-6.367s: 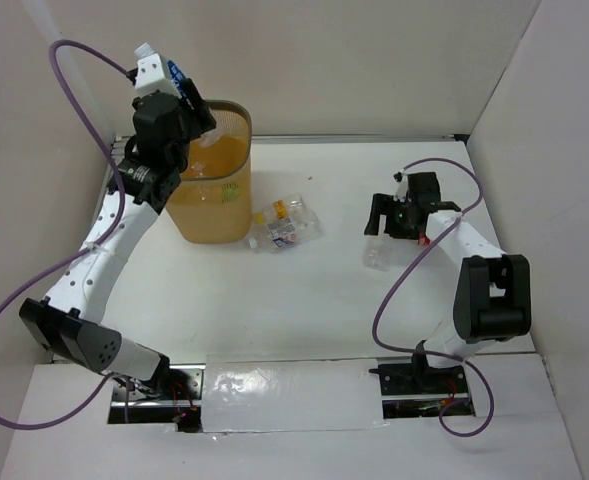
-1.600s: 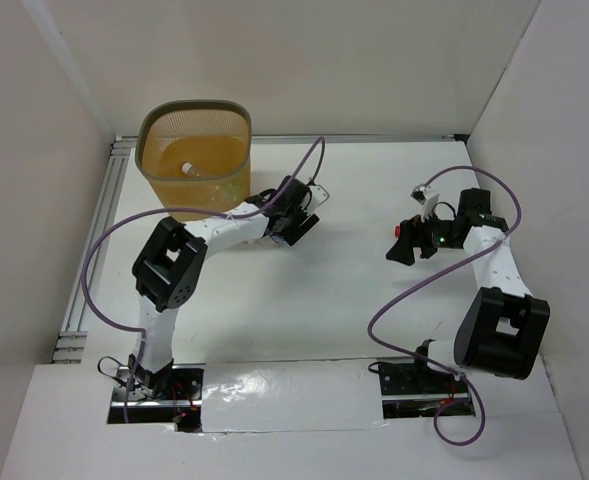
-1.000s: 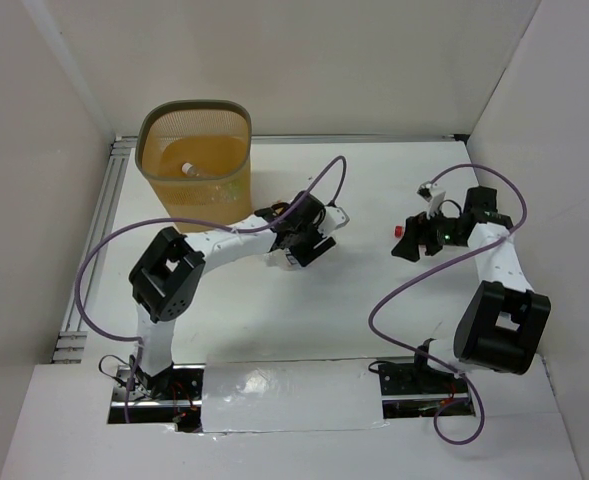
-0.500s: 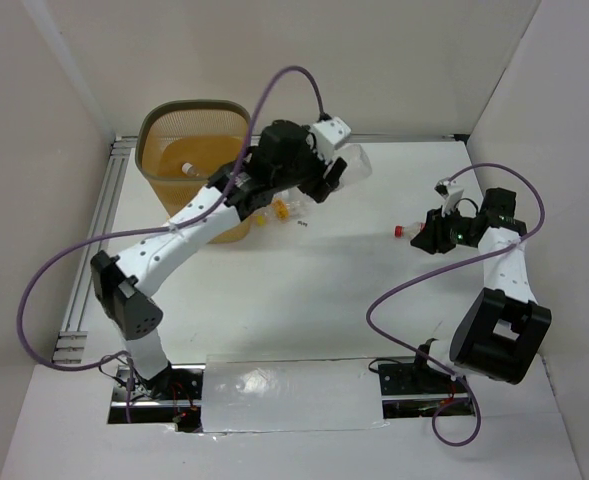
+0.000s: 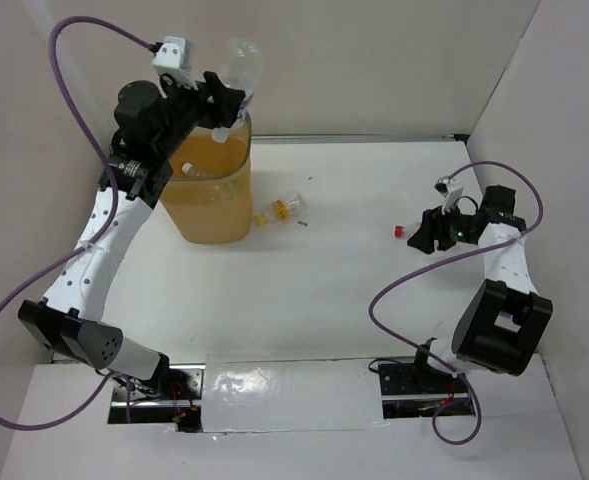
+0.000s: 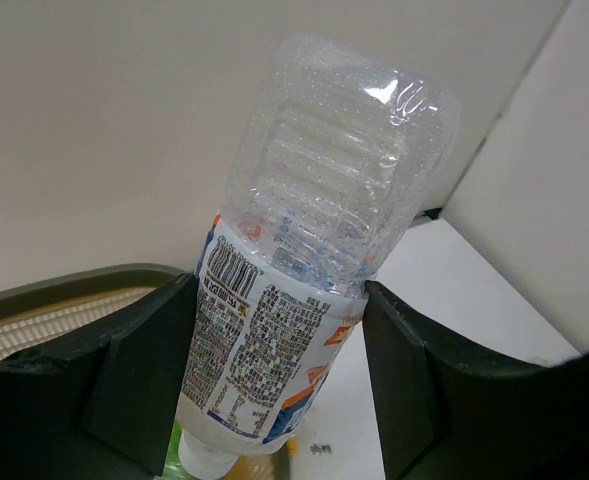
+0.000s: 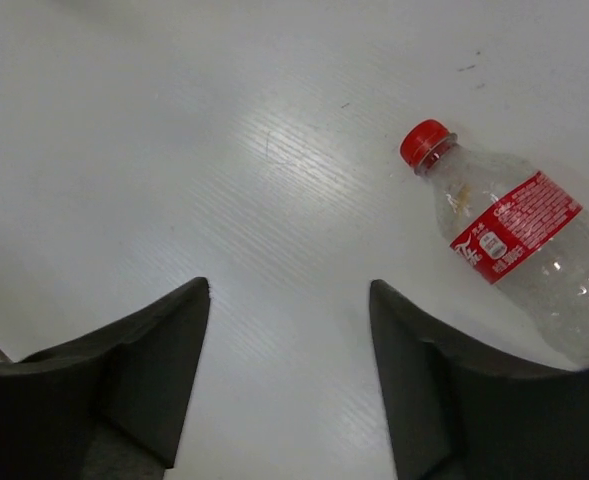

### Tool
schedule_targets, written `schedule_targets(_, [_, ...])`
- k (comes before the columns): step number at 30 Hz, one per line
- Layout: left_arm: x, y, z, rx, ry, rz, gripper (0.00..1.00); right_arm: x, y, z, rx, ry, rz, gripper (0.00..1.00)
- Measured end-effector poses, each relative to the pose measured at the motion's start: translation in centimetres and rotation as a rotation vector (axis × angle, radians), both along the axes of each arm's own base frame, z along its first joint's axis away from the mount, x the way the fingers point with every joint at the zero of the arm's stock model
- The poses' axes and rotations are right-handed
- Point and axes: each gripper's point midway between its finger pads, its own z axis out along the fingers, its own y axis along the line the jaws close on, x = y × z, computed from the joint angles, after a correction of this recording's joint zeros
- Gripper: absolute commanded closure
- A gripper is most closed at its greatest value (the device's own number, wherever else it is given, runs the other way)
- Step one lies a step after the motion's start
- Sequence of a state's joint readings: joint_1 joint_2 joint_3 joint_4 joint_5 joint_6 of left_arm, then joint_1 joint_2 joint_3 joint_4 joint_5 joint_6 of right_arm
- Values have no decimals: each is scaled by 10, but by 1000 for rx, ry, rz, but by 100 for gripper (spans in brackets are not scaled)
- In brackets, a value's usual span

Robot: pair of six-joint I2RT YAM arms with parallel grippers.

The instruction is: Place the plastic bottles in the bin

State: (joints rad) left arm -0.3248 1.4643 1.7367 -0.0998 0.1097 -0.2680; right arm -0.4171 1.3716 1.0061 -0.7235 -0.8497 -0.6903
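Note:
My left gripper is shut on a clear bottle with a blue and orange label and holds it high over the far rim of the orange mesh bin. In the left wrist view the gripper holds this bottle with its white cap down, above the bin's olive rim. A white-capped bottle lies inside the bin. A small yellow-capped bottle lies on the table right of the bin. My right gripper is open beside a red-capped bottle, which lies up and right of the gripper in the right wrist view.
White walls close in the table at the back and both sides. A metal rail runs along the left edge. A purple cable loops off the right arm over the table.
My left arm has swung left and up with the clear bottle, from the table's middle to above the bin. The right gripper has stayed open by the red-capped bottle.

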Motion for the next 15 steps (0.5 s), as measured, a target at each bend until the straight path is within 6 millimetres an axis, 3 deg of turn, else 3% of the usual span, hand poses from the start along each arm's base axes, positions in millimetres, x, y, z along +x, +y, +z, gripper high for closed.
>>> schedule_targets(2, [8,21,-8,-20,17,53,99,3,-2,-3,-5,4,1,8])
schedule_targets(3, [11,30,-16,-22,29,77,94,4,-4,-5,-11,6,1,0])
schedule_targets(7, [25,66,-70,-26,137,183,35,11,-12,-14,-58,7,3,0])
schedule_targets(8, [27,74,-88,-27,177,209,16,14,-14,-17,-73,11,8,0])
schedule_targets(9, [29,81,-104,-27,215,232,9,18,-18,-19,-91,10,14,0])
schedule_targets(12, [31,100,-140,-30,302,297,0,35,-30,-22,-154,-2,39,0])
schedule_targets(15, [31,111,-143,-35,312,335,0,54,-44,-24,-224,-28,68,0])
